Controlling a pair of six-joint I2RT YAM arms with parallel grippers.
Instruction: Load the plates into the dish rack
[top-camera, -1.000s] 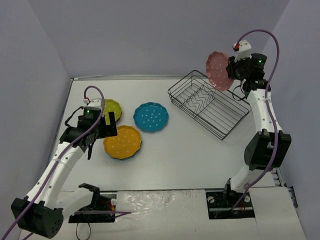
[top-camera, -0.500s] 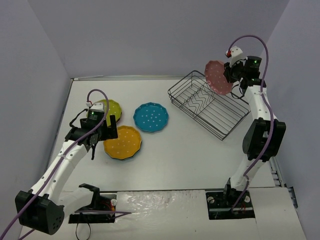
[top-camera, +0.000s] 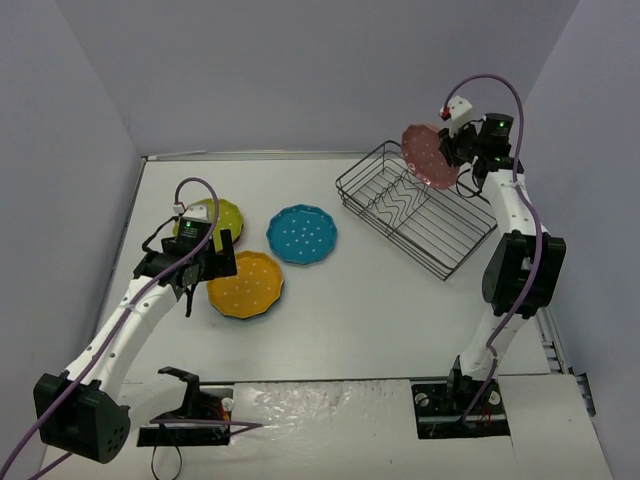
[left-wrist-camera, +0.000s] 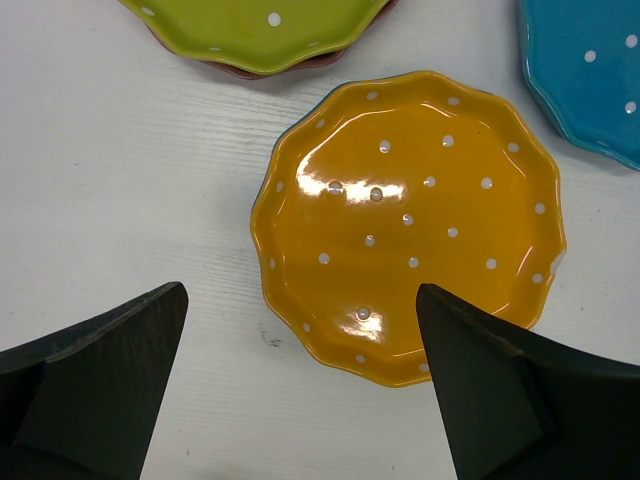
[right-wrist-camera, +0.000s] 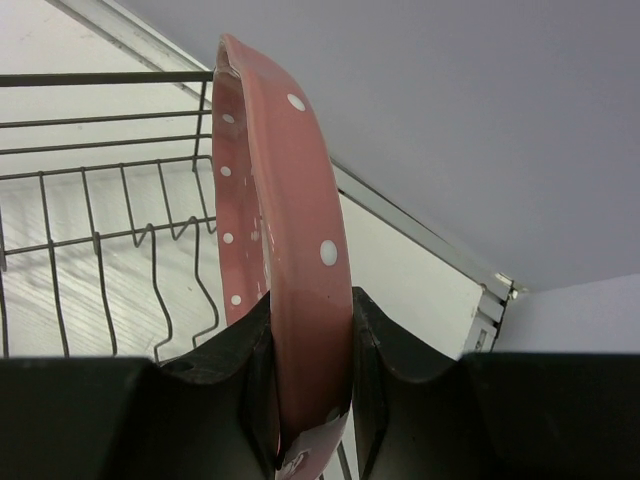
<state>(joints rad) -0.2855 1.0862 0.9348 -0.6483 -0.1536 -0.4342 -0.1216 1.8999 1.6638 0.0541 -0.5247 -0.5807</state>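
Shifted toward the dish rack (top-camera: 400, 207), right tool (right-wrist-camera: 310, 345) clamps pink plate (right-wrist-camera: 268, 200).

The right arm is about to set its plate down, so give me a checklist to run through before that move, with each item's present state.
1. Grip: the right gripper is shut on the rim of the round pink polka-dot plate. Ok.
2. Plate pose: it stands on edge, not flat. Ok.
3. Position: the plate hangs over the far part of the rectangular black wire dish rack. Ok.
4. Free slots: no plate shows in the rack. Ok.
5. Plate edge lined up with a gap in the zigzag wire divider: cannot tell.
6. Other arm clear: the left gripper is open over the orange polka-dot plate, far from the rack. Ok.
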